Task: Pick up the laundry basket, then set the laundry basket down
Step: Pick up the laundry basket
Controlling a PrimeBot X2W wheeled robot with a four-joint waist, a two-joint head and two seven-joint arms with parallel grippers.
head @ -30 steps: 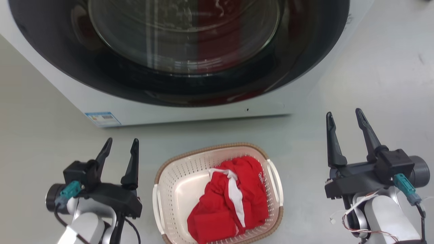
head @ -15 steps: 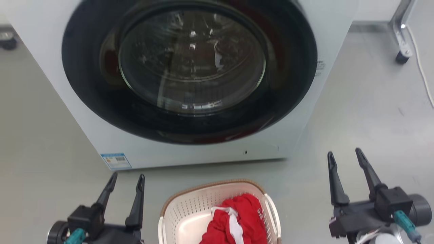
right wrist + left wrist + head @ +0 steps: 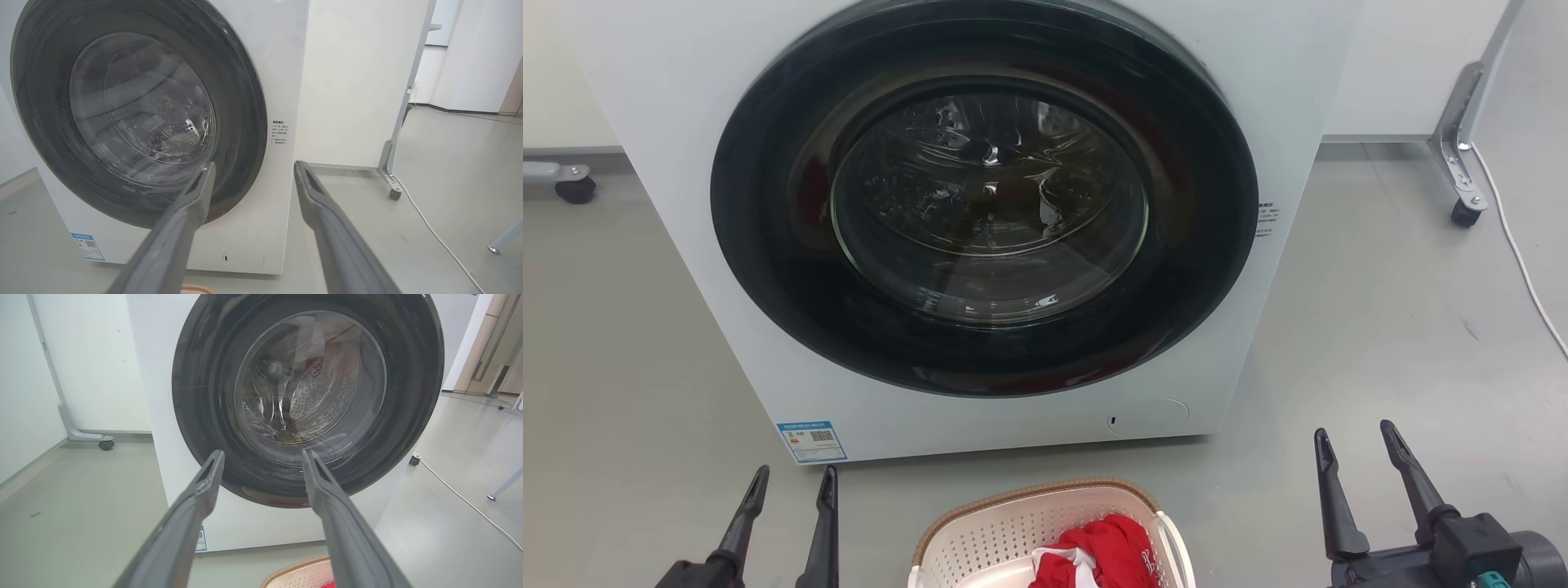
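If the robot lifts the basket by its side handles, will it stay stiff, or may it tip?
Probably stiff: the basket is moulded plastic with a thick rim. Likely light, as its walls are perforated and it holds red clothes. These lie toward its right side, so it might tilt that way.

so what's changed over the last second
The head camera has tilted up: the washer now shows lower and more fully, and the basket has slid to the bottom edge. That is the view shifting, not the things. Nothing was gripped or let go. As before, the left gripper and right gripper are open and empty on either side of the basket, and the red cloth is inside it.
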